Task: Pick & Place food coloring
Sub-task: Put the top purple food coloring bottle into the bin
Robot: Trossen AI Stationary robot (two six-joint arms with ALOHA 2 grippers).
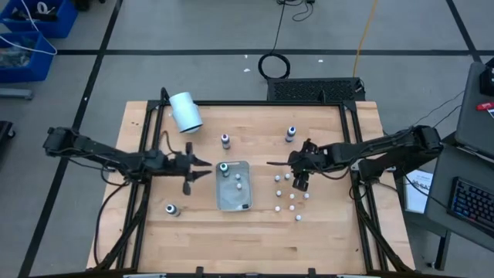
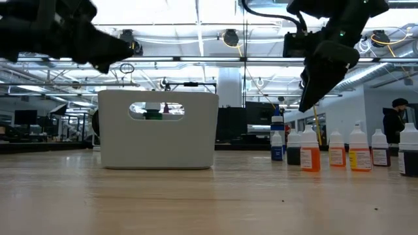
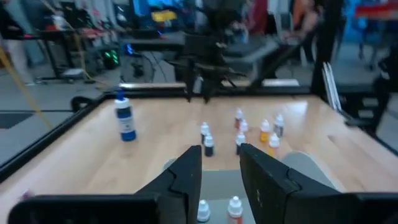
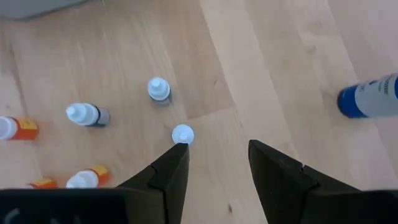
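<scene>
On the wooden surface (image 1: 324,232) in front of you, the food coloring bottles are sitting in several places. A cluster of small white-capped bottles (image 1: 290,197) is standing to the right of the grey-white tray (image 1: 234,202), and in the low view the same group (image 2: 349,150) is showing orange, dark and pale bodies lined up on the right. Two or three more bottles (image 1: 239,182) are resting inside the tray, and you are seeing their white caps (image 3: 234,203) just under the left wrist camera. Single bottles are standing apart: a blue-labelled one (image 1: 291,133) toward the far edge, another (image 1: 225,140) beside it to the left, and one (image 1: 171,209) near the front left.

Your right gripper (image 1: 299,184) is hovering above the cluster, pointing down, with its fingers (image 4: 171,174) spread and holding nothing; in its wrist view a white cap (image 4: 183,134) is lying just off one fingertip, with the blue-labelled bottle (image 4: 368,96) well off to the side.

Your left gripper (image 1: 202,166) is hanging over the tray's left edge, its fingers (image 3: 186,177) parted and pinching nothing.

A large white cylinder (image 1: 185,112) is lying on its side at the far left of the surface.
</scene>
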